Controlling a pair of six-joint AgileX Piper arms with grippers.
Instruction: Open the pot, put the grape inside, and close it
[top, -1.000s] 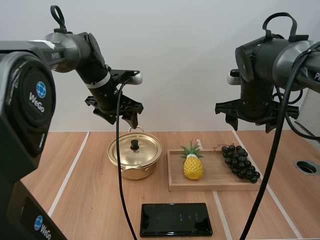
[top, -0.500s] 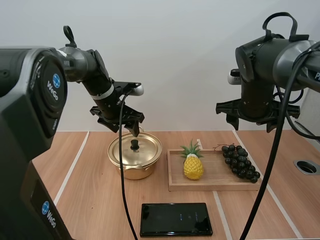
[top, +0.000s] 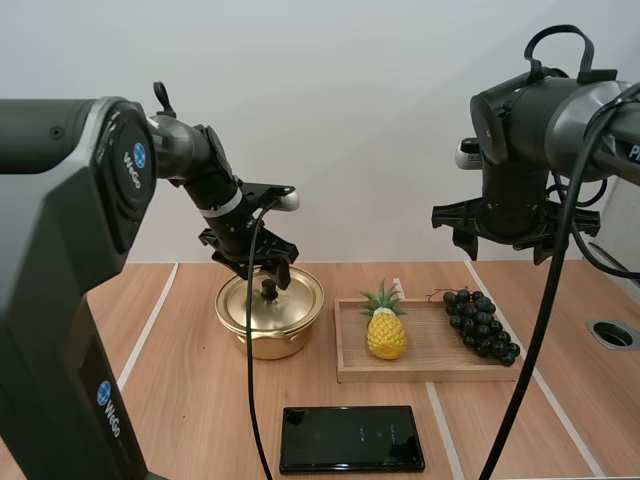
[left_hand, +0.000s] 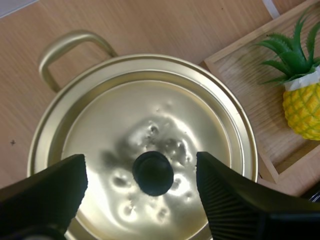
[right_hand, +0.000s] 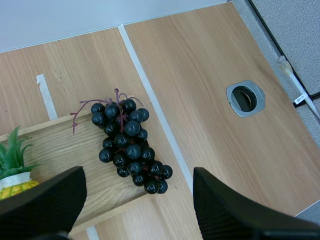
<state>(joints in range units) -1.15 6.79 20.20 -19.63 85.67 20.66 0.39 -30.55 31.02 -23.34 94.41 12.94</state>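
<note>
Table (top: 180, 385) carries a lidded pot (top: 265, 345) beneath the left hand (top: 264, 276), a wooden tray (top: 440, 373) beneath the right hand (top: 505, 250), and a black phone (top: 352, 438) lying flat, away from both hands.

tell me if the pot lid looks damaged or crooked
The lid is dimpled with small dents around its black knob, so its gold surface looks battered. It sits squarely on the pot, and nothing is spilled.

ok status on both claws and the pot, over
Left claw open over black knob of gold metal pot, lid on. Right claw open above dark grape bunch on wooden tray. Yellow toy pineapple sits beside grapes, not touching.
</note>
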